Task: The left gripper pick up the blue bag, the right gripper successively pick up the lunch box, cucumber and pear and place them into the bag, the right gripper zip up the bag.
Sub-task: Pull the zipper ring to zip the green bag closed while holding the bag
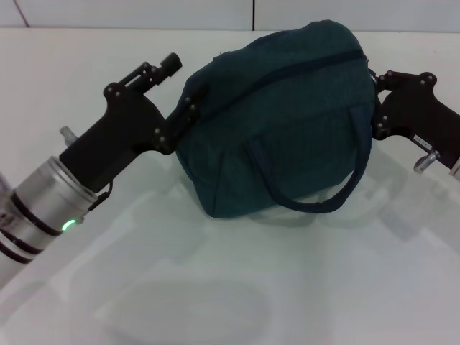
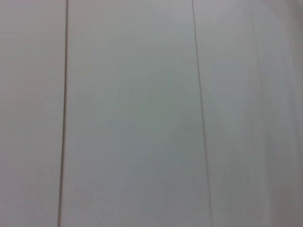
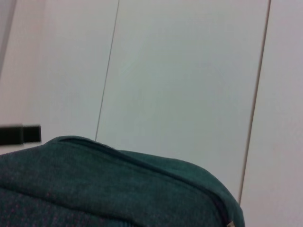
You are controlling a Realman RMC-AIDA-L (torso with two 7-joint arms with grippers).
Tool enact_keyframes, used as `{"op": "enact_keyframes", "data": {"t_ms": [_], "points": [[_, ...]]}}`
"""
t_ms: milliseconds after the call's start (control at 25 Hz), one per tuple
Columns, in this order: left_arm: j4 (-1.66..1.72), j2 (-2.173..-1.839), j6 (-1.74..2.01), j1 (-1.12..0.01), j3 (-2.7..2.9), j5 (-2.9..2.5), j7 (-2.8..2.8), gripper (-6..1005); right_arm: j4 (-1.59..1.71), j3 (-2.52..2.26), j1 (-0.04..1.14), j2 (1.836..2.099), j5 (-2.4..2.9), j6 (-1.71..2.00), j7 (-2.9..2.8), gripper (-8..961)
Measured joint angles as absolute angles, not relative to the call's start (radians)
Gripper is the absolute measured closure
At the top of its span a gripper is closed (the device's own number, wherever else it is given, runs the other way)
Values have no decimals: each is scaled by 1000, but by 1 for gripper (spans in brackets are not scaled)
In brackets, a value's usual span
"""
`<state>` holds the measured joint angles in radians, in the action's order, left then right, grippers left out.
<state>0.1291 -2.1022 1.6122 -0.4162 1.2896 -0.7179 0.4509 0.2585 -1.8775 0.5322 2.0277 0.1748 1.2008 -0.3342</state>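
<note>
The blue bag (image 1: pixel 280 136) sits in the middle of the head view, tilted, with one loop handle (image 1: pixel 316 205) hanging down its front. Its zipper (image 1: pixel 287 68) runs closed along the top. My left gripper (image 1: pixel 183 115) is opening at the bag's left end. My right gripper (image 1: pixel 377 100) is against the bag's right end, by the end of the zipper. The right wrist view shows the bag's top (image 3: pixel 94 189) with the zipper seam. The lunch box, cucumber and pear are out of view.
The white table (image 1: pixel 215 287) spreads in front of the bag. A white panelled wall (image 2: pixel 142 113) stands behind it and fills the left wrist view. A black bar (image 3: pixel 19 135) juts in at the edge of the right wrist view.
</note>
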Motion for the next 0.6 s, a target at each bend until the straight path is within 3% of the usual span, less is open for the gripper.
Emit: {"op": "enact_keyframes", "data": {"t_ms": [200, 600], "points": [[184, -2092, 1672, -417, 1289, -720, 614, 484, 267, -1878, 523, 2028, 169, 1201, -338, 931], [520, -2050, 1434, -485, 1284, -937, 1090, 174, 275, -1884, 520, 2028, 173, 1202, -342, 932]]}}
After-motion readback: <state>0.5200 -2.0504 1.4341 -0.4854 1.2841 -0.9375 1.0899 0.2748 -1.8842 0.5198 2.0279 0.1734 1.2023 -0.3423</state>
